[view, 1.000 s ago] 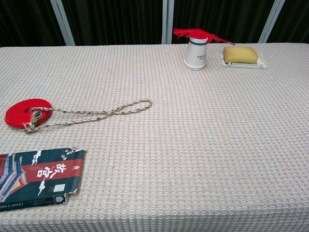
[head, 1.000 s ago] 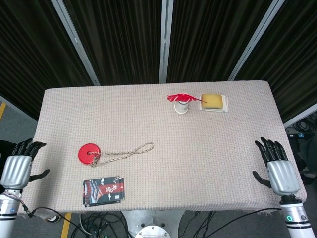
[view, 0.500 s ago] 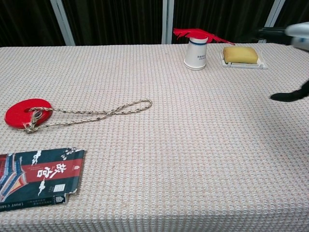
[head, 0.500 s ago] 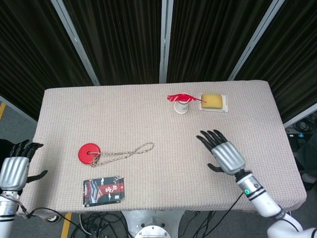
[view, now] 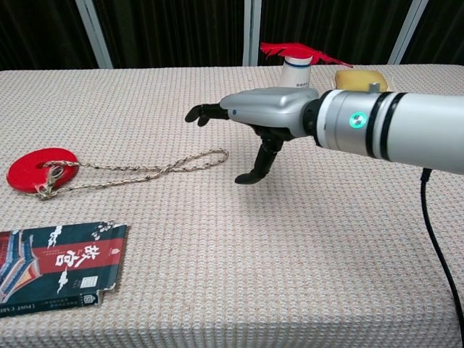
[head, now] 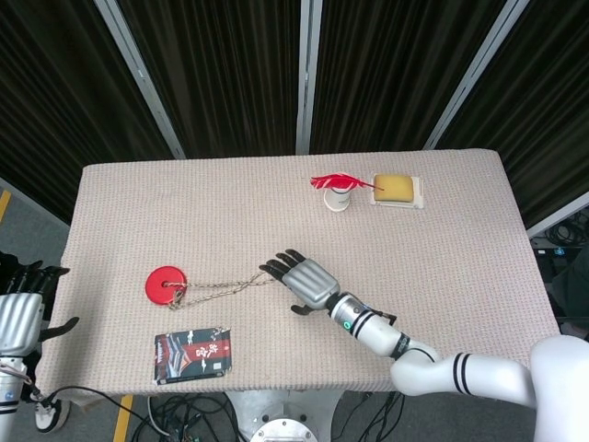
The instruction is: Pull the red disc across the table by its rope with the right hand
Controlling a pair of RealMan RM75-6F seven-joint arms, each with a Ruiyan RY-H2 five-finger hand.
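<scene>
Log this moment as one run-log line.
phase: reach | right hand: open, above rope loop end, not gripping | red disc: unmoved | left hand: open, off table edge

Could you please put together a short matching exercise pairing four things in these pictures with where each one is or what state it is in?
Things:
1. red disc
2. right hand
3. left hand
4. yellow sponge

Places or states:
A. off the table's left edge
B. in a white tray at the far side
C. open above the rope's loop end
D. tied to the rope, near the left edge

Pairs: 1-D, 2-C, 3-A, 4-B
</scene>
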